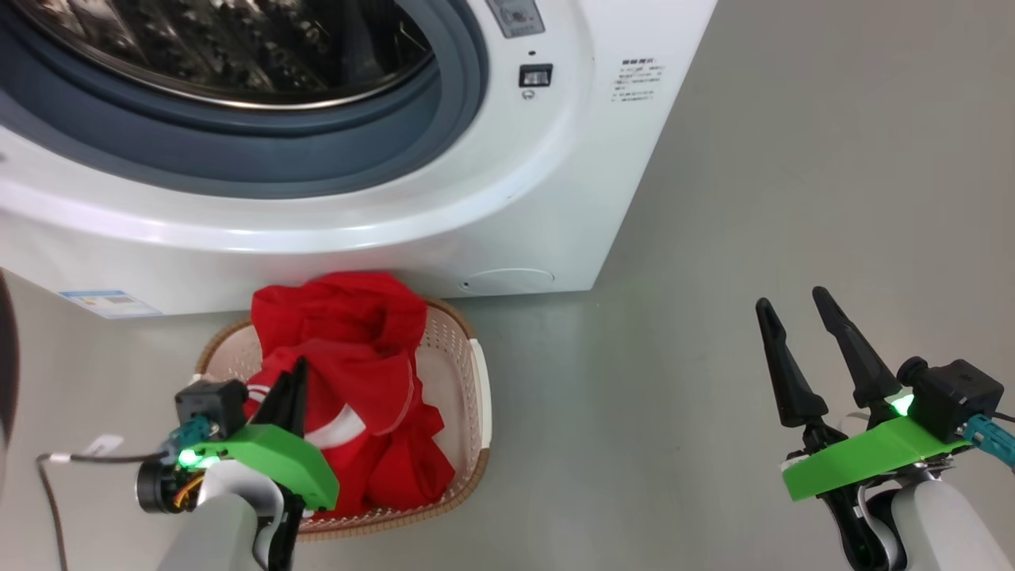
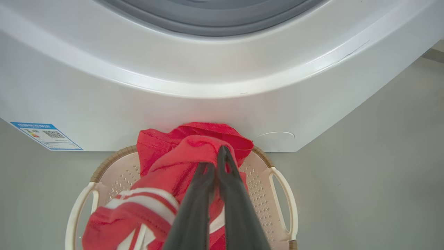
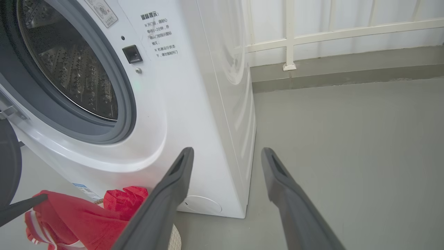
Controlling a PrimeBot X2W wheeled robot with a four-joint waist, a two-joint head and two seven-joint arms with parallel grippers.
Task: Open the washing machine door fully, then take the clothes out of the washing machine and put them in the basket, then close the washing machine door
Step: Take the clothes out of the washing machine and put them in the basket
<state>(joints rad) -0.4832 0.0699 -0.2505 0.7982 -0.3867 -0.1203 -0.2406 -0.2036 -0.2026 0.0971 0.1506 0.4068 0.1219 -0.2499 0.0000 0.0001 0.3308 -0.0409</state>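
Observation:
The white washing machine stands with its steel drum uncovered. A dark edge of the washing machine door shows at the far left, swung open, and again in the right wrist view. The cream basket sits on the floor against the machine's front, with the red, white-striped clothes piled in it. My left gripper is above the basket, shut on a fold of the clothes that drapes around its tips. My right gripper hovers open and empty over bare floor to the right.
Grey floor spreads to the right of the machine. A white railing and a low kerb run along the far wall beyond the machine's side. A blue label is on the machine's lower left front. A cable trails from my left wrist.

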